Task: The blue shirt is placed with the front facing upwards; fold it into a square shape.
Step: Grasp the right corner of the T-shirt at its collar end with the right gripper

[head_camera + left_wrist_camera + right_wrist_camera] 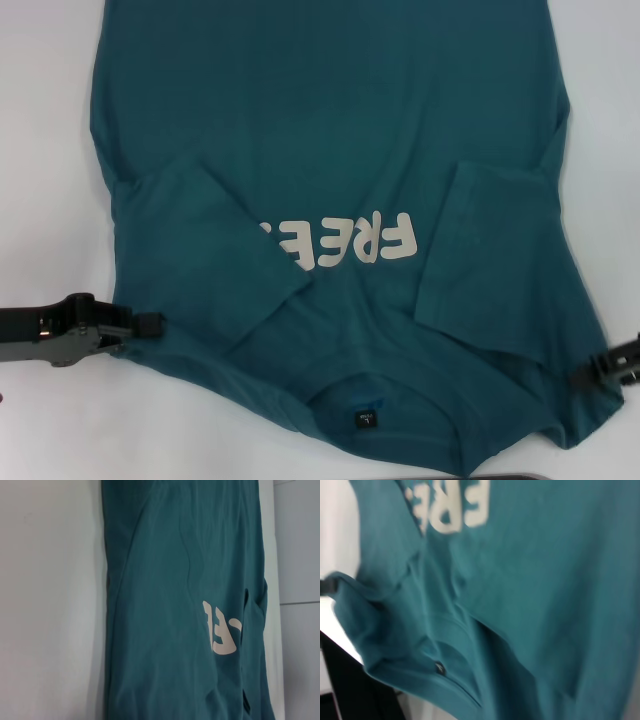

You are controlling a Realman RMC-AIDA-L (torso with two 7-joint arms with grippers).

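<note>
The table [40,120] under me is plain white and bare at both sides of the cloth. In my left wrist view a paler panel [300,545] with a seam line stands beyond the table's far edge. A dark strip [570,476] cuts across the near edge of the head view; I cannot make out what it is.

The blue shirt [330,120] lies spread front up across the middle of the table, collar toward me, its hem running out of the head view at the far side. Both short sleeves are folded inward over the chest. The left sleeve covers the end of the off-white "FREE!" print [345,242], so only part of the lettering shows. The small black neck label [362,417] sits inside the collar.

My left gripper [150,325] is at the shirt's near left edge, by the shoulder; I cannot tell whether its fingers are pinching the cloth. My right gripper [583,377] is at the near right edge, mostly cut off, and its grip is equally unclear.
</note>
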